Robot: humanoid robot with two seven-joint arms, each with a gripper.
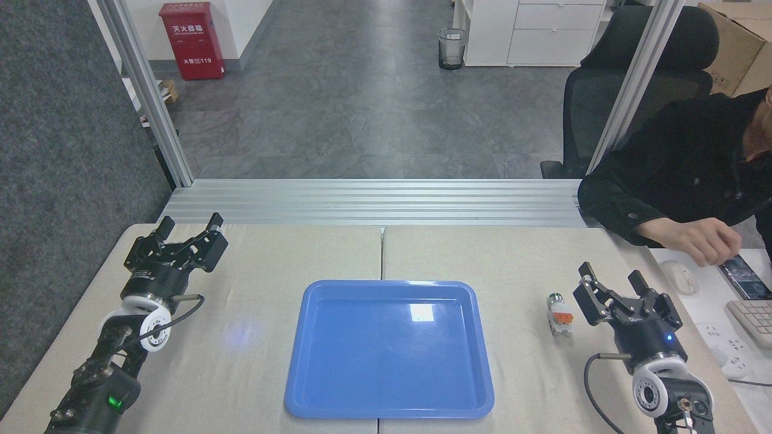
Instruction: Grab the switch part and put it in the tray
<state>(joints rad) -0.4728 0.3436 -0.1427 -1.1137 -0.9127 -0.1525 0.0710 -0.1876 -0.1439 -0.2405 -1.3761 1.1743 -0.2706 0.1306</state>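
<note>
From the head view, the switch part (559, 313) lies on the table (253, 337) just right of the empty blue tray (389, 349), close beside the right gripper (612, 283), whose jaws stand spread. The left gripper (190, 229), far left, is spread too, holding nothing. The part is small with a round end, so an off-centre pinch could likely roll or knock it away.

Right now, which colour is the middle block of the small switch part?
Orange, on the small white plastic switch part; the head view shows it.
</note>
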